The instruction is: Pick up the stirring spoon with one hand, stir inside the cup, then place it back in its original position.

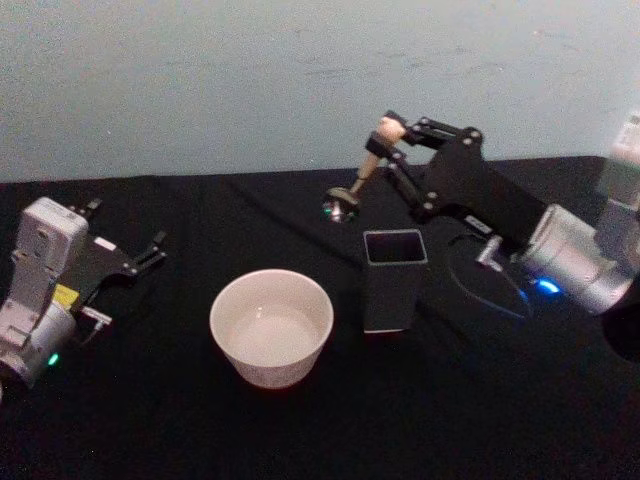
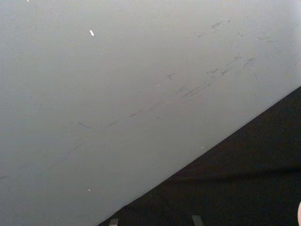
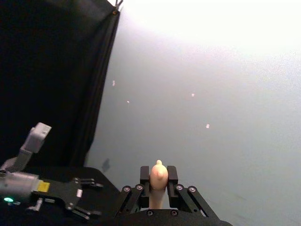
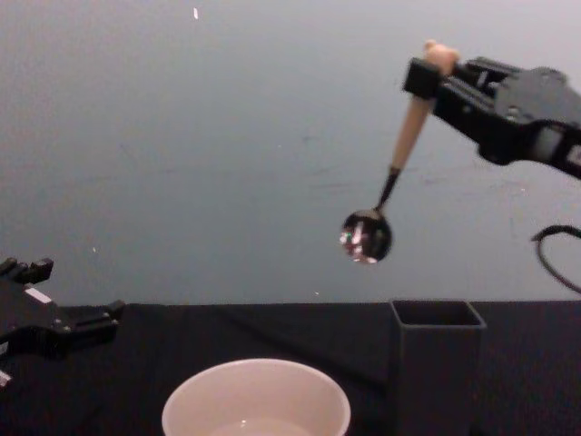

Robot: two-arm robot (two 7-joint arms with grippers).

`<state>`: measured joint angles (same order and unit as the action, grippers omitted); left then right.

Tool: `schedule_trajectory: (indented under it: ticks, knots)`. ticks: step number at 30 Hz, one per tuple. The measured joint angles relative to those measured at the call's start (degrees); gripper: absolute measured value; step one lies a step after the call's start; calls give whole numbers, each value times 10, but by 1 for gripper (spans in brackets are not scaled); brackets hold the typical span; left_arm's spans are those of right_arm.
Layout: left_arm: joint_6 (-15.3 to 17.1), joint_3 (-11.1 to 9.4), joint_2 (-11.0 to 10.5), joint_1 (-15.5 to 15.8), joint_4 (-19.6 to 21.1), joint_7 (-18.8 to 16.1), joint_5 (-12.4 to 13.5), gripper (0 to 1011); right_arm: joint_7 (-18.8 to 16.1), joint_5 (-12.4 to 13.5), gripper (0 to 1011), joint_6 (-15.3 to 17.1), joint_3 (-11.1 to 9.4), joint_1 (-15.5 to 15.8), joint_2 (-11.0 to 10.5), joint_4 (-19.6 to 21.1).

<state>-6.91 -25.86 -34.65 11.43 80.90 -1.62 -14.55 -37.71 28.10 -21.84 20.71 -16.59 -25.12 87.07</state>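
Observation:
My right gripper [image 1: 392,135] is shut on the bear-head top of the stirring spoon [image 1: 366,170], holding it in the air. The spoon hangs tilted, its shiny bowl [image 4: 366,236] lowest, above and a little left of the dark grey square holder [image 1: 394,279]. In the chest view the right gripper [image 4: 434,73] is high up and the spoon's bowl floats well above the holder [image 4: 436,363]. The right wrist view has the beige handle top [image 3: 158,176] between the fingers. The cream-white cup [image 1: 271,326] stands left of the holder. My left gripper [image 1: 140,255] rests open at the table's left.
A black cloth [image 1: 180,420] covers the table, with a pale wall behind. A dark cable [image 1: 480,285] loops in the air right of the holder, under my right arm.

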Motion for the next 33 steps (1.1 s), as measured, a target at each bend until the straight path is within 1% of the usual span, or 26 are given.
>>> schedule_trajectory:
  ticks: [7,13,23,33]
  knots:
    - [0,0,0,0,0,0,0,1001,8,-2,214,0,-22,18,-19,9]
    - [0,0,0,0,0,0,0,1001,17,-10,214,6,-34,29,-27,7]
    - [0,0,0,0,0,0,0,1001,21,-24,214,17,-34,33,-26,-6]
    - [0,0,0,0,0,0,0,1001,22,-27,214,26,-30,31,-20,-16]
